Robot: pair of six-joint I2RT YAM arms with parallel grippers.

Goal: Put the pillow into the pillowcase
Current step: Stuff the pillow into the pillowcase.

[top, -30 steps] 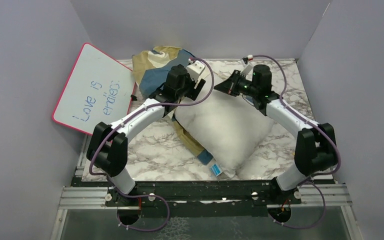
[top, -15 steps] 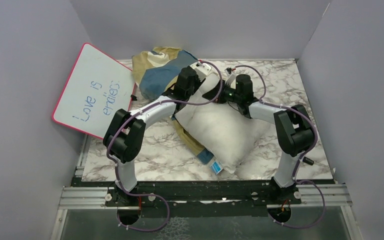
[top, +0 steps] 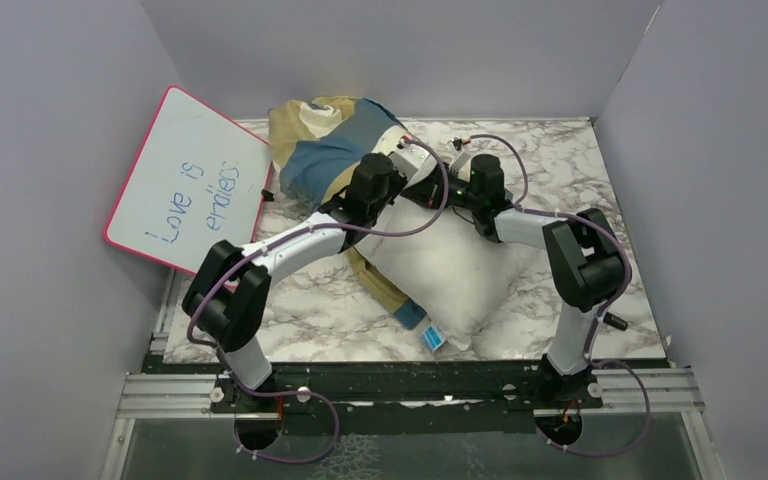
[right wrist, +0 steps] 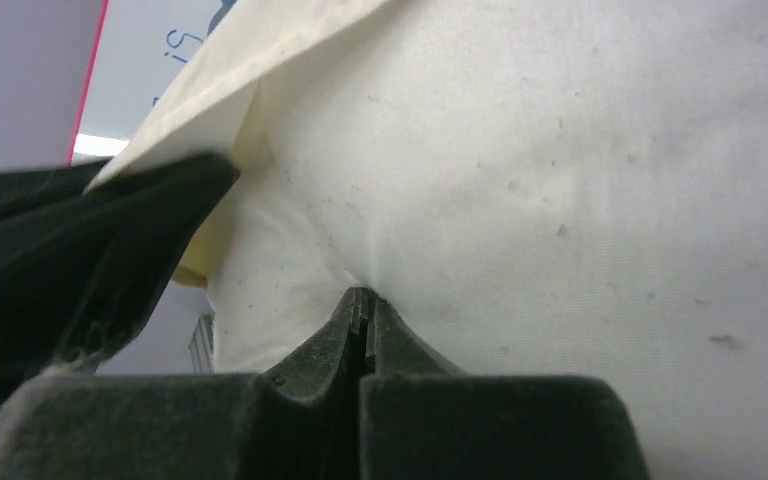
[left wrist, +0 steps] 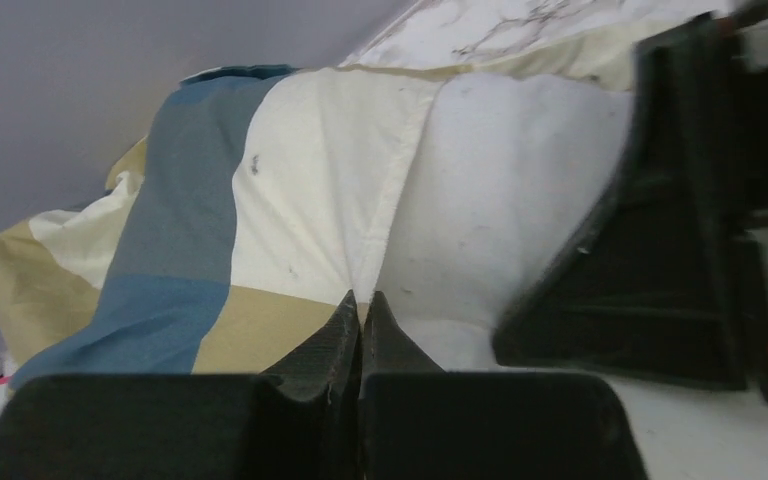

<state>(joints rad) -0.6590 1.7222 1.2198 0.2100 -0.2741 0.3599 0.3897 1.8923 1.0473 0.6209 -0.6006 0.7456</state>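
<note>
Barely begun: pillow [top: 460,270] lies on the table [top: 290,310], all but its far-left end outside the pillowcase [top: 325,150] bunched at its far-left corner; left gripper [left wrist: 361,300] clamped on the pillowcase's cream hem, right gripper [right wrist: 363,300] clamped on pillow fabric, insertion mostly left.

Right gripper [right wrist: 362,310] jaws closed together, pinching a small pucker of the white pillow [right wrist: 560,170]; creases run into the tips. Pillow fills most of the view, speckled with lint. Upper left: cream edge of the pillowcase [right wrist: 280,40] lying over the pillow, left gripper [right wrist: 200,185] black just under that edge. Behind, pink-rimmed whiteboard [right wrist: 150,60] with blue writing.
</note>
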